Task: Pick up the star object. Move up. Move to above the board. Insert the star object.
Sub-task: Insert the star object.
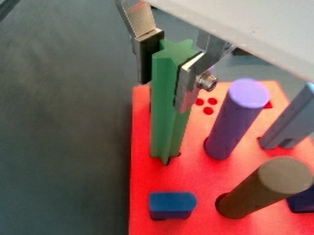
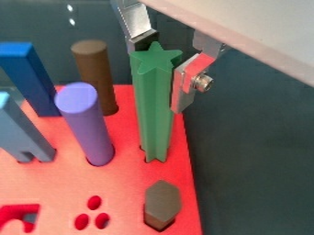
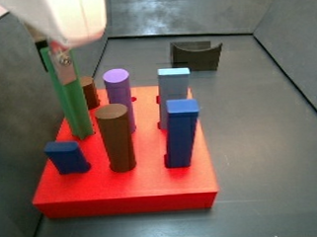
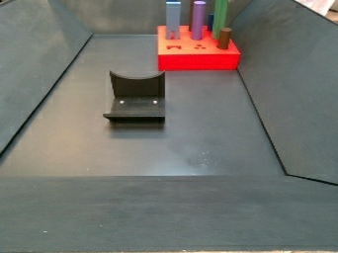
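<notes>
In a side view, the gripper [image 3: 60, 58] at about ten o'clock clamps the star object [image 3: 71, 100], which stands upright, its foot seemingly in the board [image 3: 125, 191]; the brown cylinder [image 3: 115, 137] stands at four o'clock of it.

One board [image 3: 125, 191], one star object [image 1: 166, 115], one purple peg [image 3: 118, 88], two brown pegs [image 3: 113, 137], three blue posts [image 3: 183, 129], one gripper [image 1: 172, 60] clasping star object
</notes>
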You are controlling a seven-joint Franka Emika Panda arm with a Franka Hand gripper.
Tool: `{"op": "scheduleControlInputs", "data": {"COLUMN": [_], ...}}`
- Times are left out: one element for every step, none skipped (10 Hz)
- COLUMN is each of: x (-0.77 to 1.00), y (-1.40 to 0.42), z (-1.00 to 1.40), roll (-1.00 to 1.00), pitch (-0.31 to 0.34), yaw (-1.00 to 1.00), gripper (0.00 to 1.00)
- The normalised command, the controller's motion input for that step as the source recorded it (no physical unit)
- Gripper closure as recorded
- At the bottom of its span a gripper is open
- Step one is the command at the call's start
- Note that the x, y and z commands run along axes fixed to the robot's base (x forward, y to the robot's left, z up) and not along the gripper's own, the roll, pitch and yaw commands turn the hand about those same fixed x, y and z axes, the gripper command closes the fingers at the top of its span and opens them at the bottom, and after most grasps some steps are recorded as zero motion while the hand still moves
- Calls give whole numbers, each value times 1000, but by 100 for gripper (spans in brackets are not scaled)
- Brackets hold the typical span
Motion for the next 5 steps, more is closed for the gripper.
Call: {"op": "scheduleControlInputs", "data": {"x": [-186, -51, 23, 554, 1000], "y": [0, -3, -191, -14, 37], "z": [-814, -900, -1000, -1000, -943], "roll": [279, 243, 77, -40, -53], "pitch": [-24, -21, -13, -70, -44], "yaw": [151, 94, 0, -94, -74], "gripper": [100, 100, 100, 100, 100]}}
